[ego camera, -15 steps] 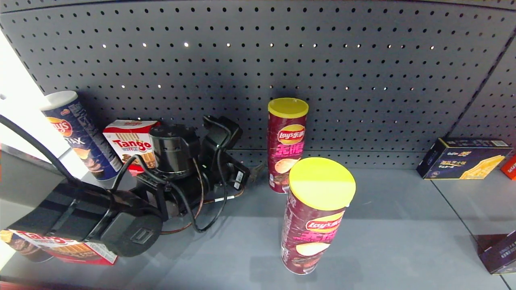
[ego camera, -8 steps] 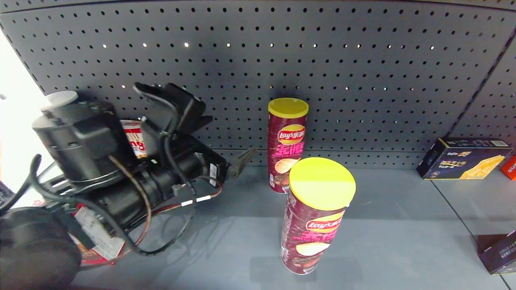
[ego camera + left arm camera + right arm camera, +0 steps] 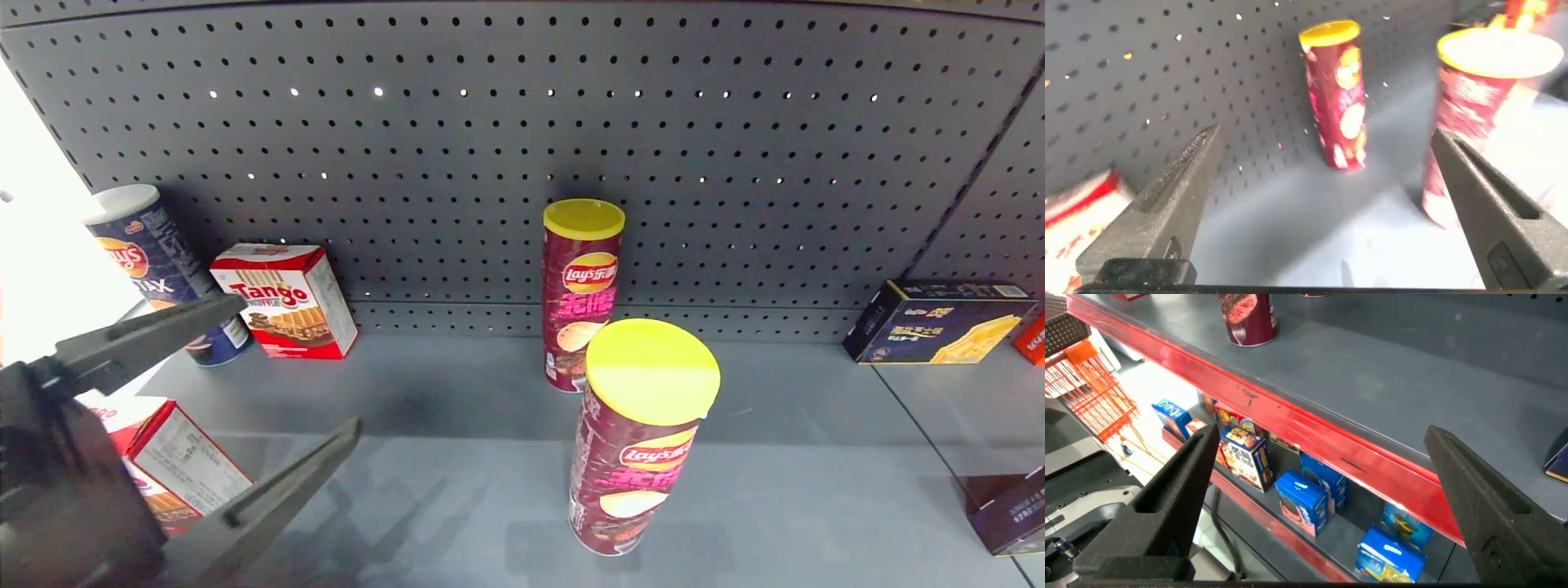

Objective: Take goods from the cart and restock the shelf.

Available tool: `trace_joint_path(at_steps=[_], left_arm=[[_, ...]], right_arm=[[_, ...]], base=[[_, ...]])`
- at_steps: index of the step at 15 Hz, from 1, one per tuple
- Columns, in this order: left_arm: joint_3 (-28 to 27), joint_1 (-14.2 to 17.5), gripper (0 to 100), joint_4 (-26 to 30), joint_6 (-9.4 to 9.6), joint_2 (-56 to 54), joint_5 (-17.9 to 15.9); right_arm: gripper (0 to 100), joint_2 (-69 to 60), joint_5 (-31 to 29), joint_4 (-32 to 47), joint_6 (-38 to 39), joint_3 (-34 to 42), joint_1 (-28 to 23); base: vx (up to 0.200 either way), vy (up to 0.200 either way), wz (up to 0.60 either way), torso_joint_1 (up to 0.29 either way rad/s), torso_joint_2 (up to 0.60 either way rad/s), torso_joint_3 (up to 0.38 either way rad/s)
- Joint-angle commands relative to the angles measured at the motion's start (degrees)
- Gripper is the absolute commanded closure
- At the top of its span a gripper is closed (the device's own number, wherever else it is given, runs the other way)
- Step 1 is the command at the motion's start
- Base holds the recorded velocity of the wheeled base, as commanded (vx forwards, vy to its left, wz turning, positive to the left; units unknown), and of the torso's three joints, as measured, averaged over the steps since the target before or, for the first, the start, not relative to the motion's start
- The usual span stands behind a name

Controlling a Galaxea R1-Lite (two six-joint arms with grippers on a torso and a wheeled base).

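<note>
Left gripper has withdrawn to the frame's lower left, jaws wide, holding nothing. You see the red-and-white cardboard wafer box standing free on the grey metal shelf, left; treat that placement as complete.

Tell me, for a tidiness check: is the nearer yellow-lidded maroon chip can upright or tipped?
Upright: the maroon chip can stands base-down on the grey shelf, yellow lid uppermost.

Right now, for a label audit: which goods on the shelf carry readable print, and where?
Wafer box: bold brand word on its front, left unquoted.
Rear maroon can, front maroon can: brand logos, left unquoted.
Blue can: brand logo, left unquoted.
Dark blue box: print too small.
</note>
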Motion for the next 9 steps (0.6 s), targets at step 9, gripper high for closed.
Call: trace_joint_path(at_steps=[9], left_arm=[[19.94, 35.87, 0, 16.43, -0.44, -43.27, -10.99]], right_arm=[[0, 0.02, 0.01, -0.02, -0.01, 0.0, 0.02]], base=[[0.0, 0.0, 0.0, 0.0, 0.0, 0.0]])
